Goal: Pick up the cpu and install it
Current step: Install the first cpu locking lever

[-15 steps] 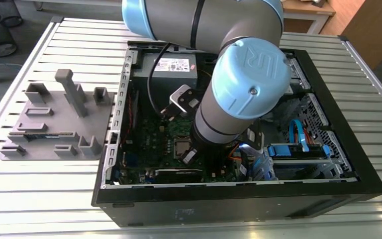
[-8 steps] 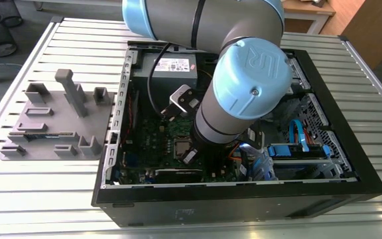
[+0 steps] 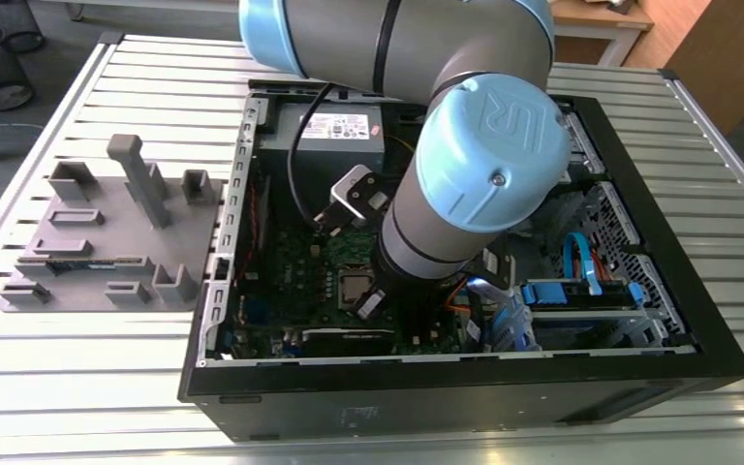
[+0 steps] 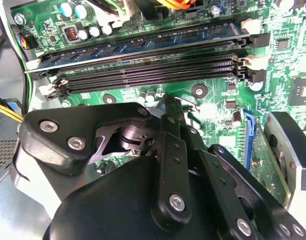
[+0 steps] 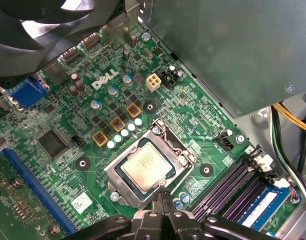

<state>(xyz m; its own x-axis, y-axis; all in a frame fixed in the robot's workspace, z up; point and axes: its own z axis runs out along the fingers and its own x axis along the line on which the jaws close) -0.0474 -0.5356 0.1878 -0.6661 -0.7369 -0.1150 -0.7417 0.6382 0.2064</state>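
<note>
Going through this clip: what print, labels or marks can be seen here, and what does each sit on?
motherboard: white maker's logo, a brand mark, left unquoted.
robot arm's joint cap: embossed maker's emblem, also unquoted.
power supply label: print too small to read.
cpu lid: markings too faint to read.
white sticker on the motherboard: too small to read.

Slatted metal tabletop (image 3: 75, 387), pale grey. Black case (image 3: 502, 387) lies on it, open side up. Grey holder block (image 3: 94, 247) just beside case, at exterior view's left, flat on slats.
</note>
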